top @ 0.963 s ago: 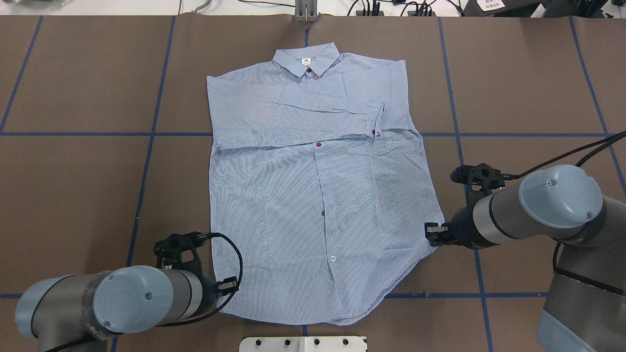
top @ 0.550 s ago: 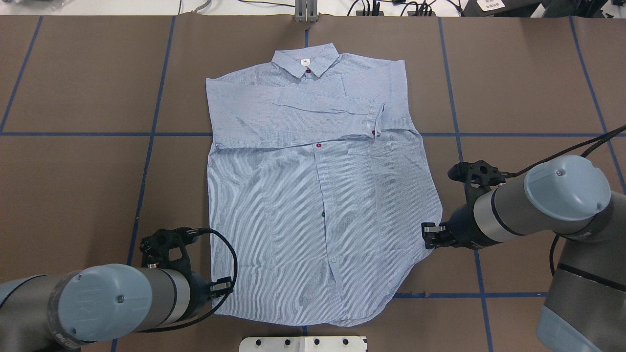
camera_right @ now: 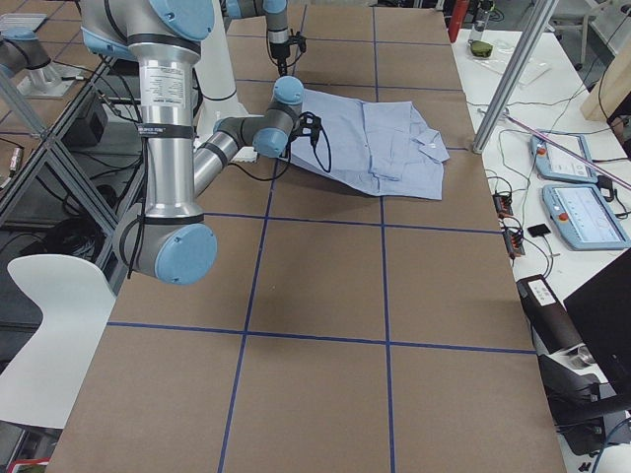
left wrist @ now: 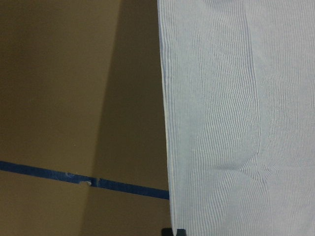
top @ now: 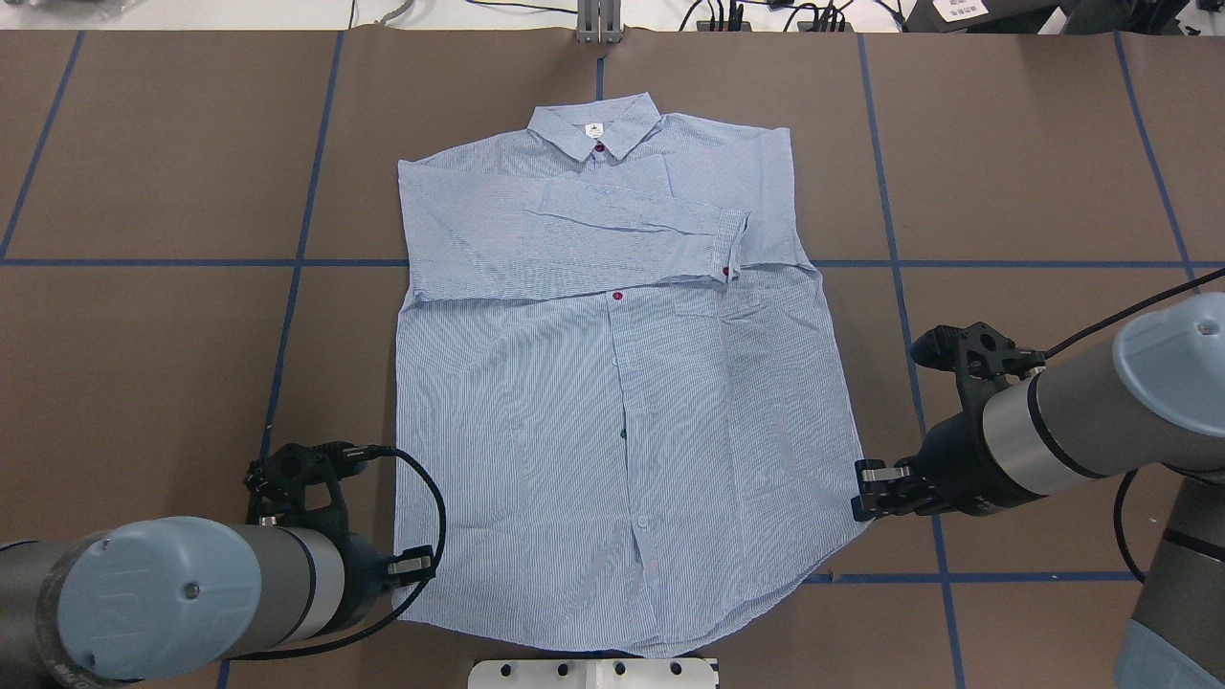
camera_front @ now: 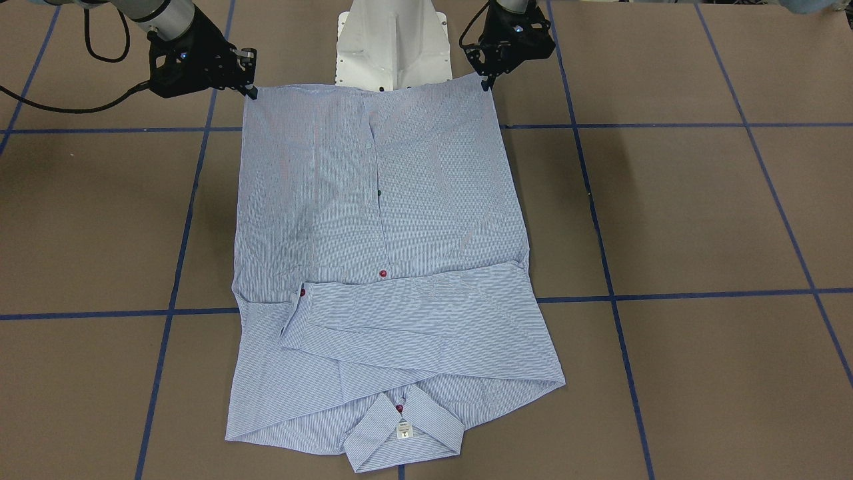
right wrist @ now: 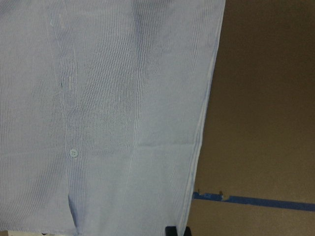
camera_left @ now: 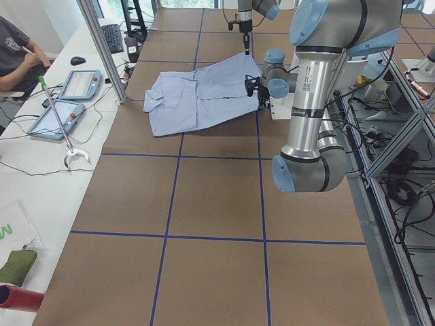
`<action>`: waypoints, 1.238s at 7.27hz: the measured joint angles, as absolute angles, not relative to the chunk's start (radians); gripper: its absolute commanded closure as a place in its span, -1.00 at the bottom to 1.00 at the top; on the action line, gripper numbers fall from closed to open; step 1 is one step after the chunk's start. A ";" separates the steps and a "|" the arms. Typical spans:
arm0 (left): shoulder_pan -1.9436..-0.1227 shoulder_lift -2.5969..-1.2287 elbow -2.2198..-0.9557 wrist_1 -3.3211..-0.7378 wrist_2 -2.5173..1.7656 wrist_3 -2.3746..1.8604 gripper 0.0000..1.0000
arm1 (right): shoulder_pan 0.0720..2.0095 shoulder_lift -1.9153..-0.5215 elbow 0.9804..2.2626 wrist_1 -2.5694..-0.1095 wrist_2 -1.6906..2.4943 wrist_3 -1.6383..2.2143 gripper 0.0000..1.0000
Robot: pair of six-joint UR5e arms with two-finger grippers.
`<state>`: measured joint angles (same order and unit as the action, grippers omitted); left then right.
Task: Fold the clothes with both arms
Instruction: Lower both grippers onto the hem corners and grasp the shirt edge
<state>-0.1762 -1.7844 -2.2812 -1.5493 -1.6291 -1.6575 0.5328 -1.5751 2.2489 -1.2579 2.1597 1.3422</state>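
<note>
— Fingers first: what do they hold?

— Left fingers (top: 412, 566) are pinched together on the near left corner of the shirt (top: 536, 431) hem. Right fingers (top: 869, 493) are closed on the near right corner, where the hem curves up into the side (each wrist camera shows only a dark tip at the cloth's edge, so the front-facing camera tells this better).

— And behind them?

— The left arm (top: 163, 603) comes in low from the near left and the right arm (top: 1072, 421) from the near right. Each has a black cable looping off its wrist.

— Where does the shirt lie?

— It lies front up in the middle of the brown table (top: 144, 335). The collar (top: 595, 129) is at the far end. The hem is at the near end, just beside the white base (top: 593, 673), and runs nearly straight between the two grips. One sleeve (top: 612, 225) is folded across the chest, its cuff (top: 732, 239) pointing right and a red button at the cuff's edge. The body looks smooth, with a faint crease near each held corner.

— Anything else around?

— Blue tape lines (top: 1005, 263) cross the table in a grid. At the far end a seated person (camera_left: 17, 54) shows in the left side camera, beside two tablets (camera_left: 78, 85).
</note>
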 measured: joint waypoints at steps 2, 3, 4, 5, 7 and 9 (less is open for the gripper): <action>-0.177 -1.736 -2.321 -1.538 -1.629 -1.622 1.00 | 0.535 -1.590 2.263 -1.257 2.171 1.342 1.00; -0.177 -1.725 -2.328 -1.536 -1.629 -1.617 1.00 | 0.535 -1.593 2.262 -1.257 2.172 1.342 1.00; -0.177 -1.721 -2.328 -1.536 -1.629 -1.615 1.00 | 0.535 -1.595 2.258 -1.258 2.172 1.342 1.00; -0.176 -1.720 -2.325 -1.536 -1.630 -1.611 1.00 | 0.535 -1.596 2.252 -1.258 2.171 1.341 1.00; -0.176 -1.719 -2.317 -1.537 -1.632 -1.591 1.00 | 0.535 -1.595 2.241 -1.258 2.171 1.341 1.00; -0.176 -1.718 -2.315 -1.537 -1.633 -1.585 1.00 | 0.538 -1.598 2.235 -1.258 2.172 1.341 1.00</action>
